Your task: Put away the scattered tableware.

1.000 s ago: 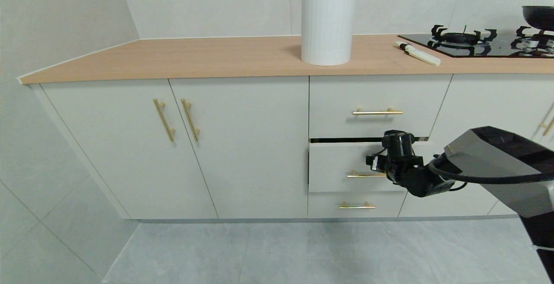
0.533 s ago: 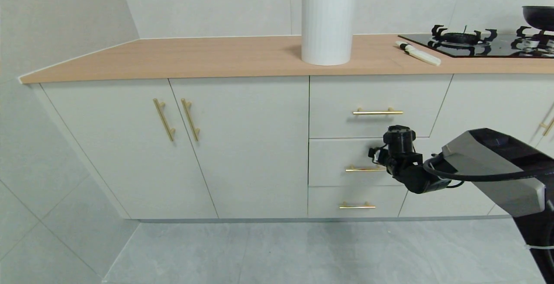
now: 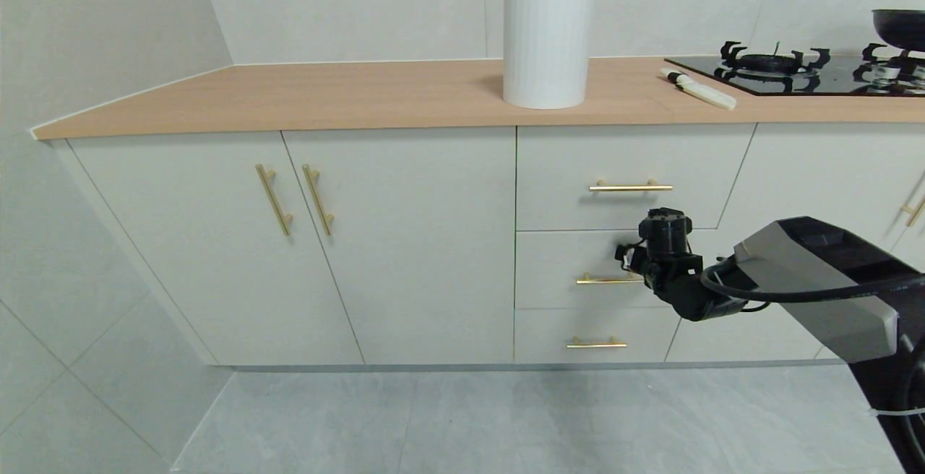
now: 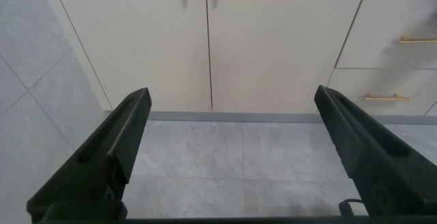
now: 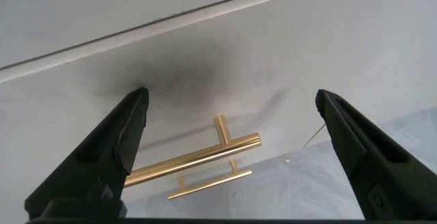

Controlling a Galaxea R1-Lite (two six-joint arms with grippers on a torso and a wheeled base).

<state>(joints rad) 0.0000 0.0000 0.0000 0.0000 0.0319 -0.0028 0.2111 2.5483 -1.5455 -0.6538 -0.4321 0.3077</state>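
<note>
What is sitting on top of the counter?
A white canister, a knife beside the hob, and a pan on its far burner. Anything behind the canister is hidden.

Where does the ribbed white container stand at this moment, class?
In the head view, the ribbed white container stands upright on the wooden countertop, above the top drawer, with a white utensil and the black hob on its right.

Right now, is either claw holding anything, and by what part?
Nothing. The right gripper stands open before the middle drawer's handle, not gripping it; the left gripper is open and empty.
</note>
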